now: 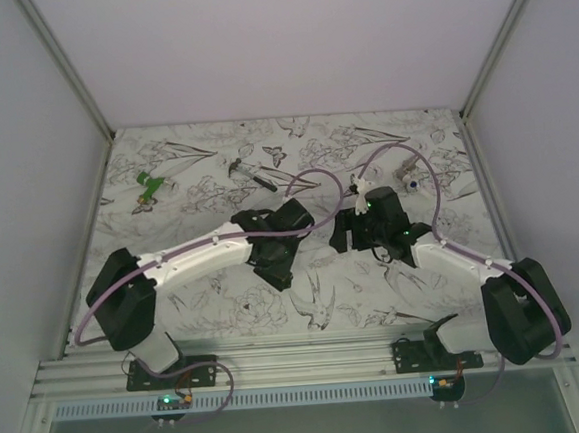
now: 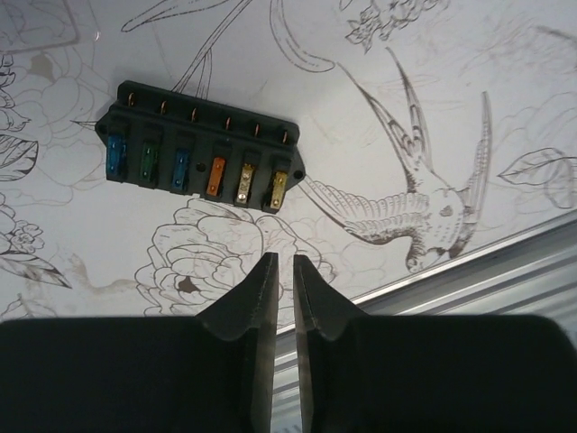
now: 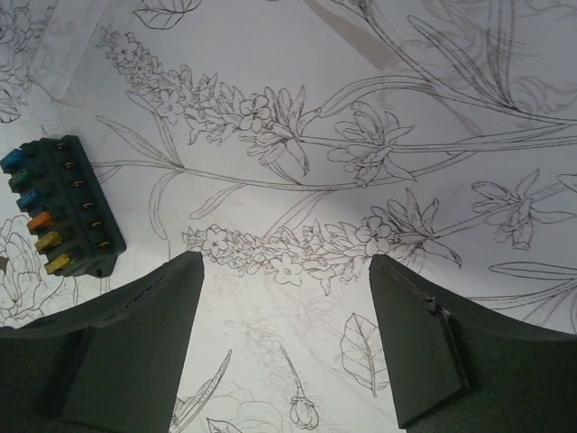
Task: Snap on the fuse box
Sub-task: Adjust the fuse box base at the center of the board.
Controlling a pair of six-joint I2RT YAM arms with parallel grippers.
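Observation:
The fuse box (image 2: 203, 158) is a black oblong block lying flat on the patterned table. It shows a row of blue, green, orange and yellow fuses. In the left wrist view it lies just beyond my left gripper (image 2: 279, 262), whose fingers are almost touching with nothing between them. It also shows at the left edge of the right wrist view, fuse box (image 3: 63, 207), to the left of my right gripper (image 3: 284, 262). That gripper stands wide open and empty over bare table. From above, the left gripper (image 1: 277, 270) and right gripper (image 1: 343, 237) meet mid-table. I cannot make out the box there.
A small green piece (image 1: 148, 184) lies at the back left and a thin dark tool (image 1: 249, 175) behind the left gripper. A small pale object (image 1: 407, 179) sits at the back right. A faint clear piece (image 3: 77, 54) lies beyond the box. The aluminium rail (image 2: 505, 262) runs along the near edge.

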